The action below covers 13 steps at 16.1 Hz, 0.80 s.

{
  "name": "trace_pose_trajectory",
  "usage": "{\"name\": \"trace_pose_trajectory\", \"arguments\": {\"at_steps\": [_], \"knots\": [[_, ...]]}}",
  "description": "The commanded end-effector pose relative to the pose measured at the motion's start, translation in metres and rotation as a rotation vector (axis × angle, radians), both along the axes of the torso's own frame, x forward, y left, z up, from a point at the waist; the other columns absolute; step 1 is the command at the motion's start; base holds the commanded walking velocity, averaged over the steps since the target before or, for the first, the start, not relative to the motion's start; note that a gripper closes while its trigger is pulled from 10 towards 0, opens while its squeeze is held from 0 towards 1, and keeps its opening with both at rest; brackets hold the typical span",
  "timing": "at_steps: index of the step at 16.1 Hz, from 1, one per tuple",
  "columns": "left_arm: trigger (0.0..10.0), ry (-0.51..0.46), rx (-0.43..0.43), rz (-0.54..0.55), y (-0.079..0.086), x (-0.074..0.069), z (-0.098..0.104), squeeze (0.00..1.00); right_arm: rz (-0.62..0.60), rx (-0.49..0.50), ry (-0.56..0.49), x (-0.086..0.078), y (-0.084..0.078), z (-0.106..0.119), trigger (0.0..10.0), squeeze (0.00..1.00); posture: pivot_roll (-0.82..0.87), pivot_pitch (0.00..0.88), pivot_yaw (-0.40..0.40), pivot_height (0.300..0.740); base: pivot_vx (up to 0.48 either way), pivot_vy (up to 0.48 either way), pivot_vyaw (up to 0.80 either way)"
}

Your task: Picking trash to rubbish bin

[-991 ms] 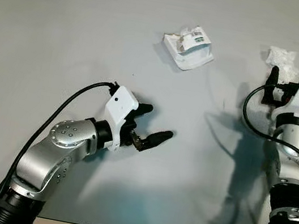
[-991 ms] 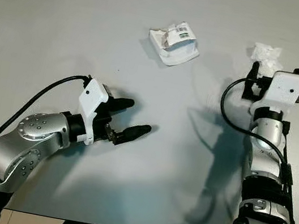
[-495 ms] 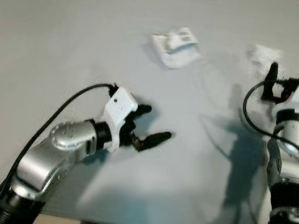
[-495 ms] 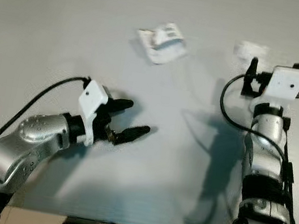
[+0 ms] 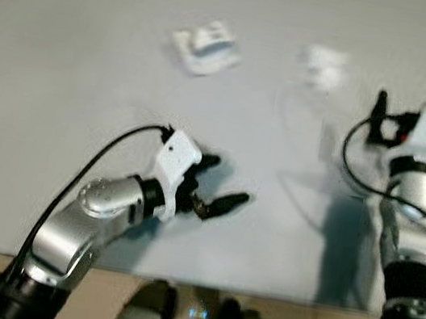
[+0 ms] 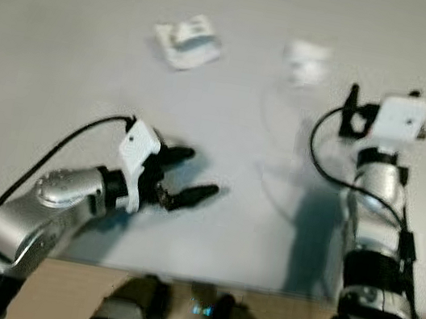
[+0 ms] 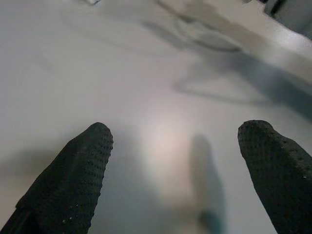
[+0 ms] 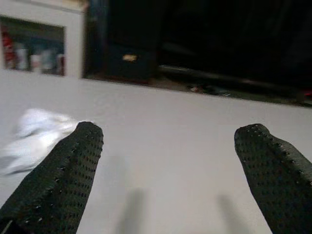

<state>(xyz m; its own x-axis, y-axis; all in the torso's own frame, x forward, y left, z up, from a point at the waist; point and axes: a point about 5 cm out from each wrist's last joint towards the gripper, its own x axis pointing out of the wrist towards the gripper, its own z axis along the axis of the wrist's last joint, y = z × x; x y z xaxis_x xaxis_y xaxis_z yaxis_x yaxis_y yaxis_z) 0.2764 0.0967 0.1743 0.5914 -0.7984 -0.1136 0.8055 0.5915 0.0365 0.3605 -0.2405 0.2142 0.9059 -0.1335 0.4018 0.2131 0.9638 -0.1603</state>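
Evidently backing away from trash — right gripper (image 8: 168, 161) spread wide and empty, crumpled tissue (image 8: 34, 134) just beside one finger; left gripper (image 5: 213, 184) also open, holding nothing, wrapper (image 5: 206, 46) well ahead.

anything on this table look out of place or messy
Two bits of litter sit on the plain grey table: a crumpled white packet at the far middle and a scrunched white tissue beyond the open right gripper. Nothing is spilled.

Two pieces of trash: wrapper (image 5: 206, 45), crumpled tissue (image 5: 324, 64).
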Motion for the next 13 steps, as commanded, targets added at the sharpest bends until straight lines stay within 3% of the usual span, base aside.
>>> {"name": "trace_pose_trajectory", "arguments": {"at_steps": [1, 10, 13], "knots": [[10.0, 0.016, 0.011, 0.035, 0.007, 0.001, -0.005, 0.00, 0.026, 0.000, 0.024, 0.000, 0.006, -0.005, 10.0, 0.00, 0.37, 0.258, 0.045, 0.740, 0.000, 0.000, 0.00], [10.0, 0.019, 0.025, 0.055, 0.009, 0.004, -0.006, 0.00, 0.071, -0.015, 0.057, 0.001, 0.013, -0.008, 10.0, 0.00, 0.37, 0.257, 0.045, 0.740, 0.000, 0.000, 0.00], [10.0, 0.022, 0.030, 0.067, 0.010, 0.006, -0.008, 0.00, 0.091, -0.043, 0.056, 0.002, 0.018, -0.007, 10.0, 0.00, 0.37, 0.255, 0.045, 0.740, 0.089, -0.380, 0.16]]}}
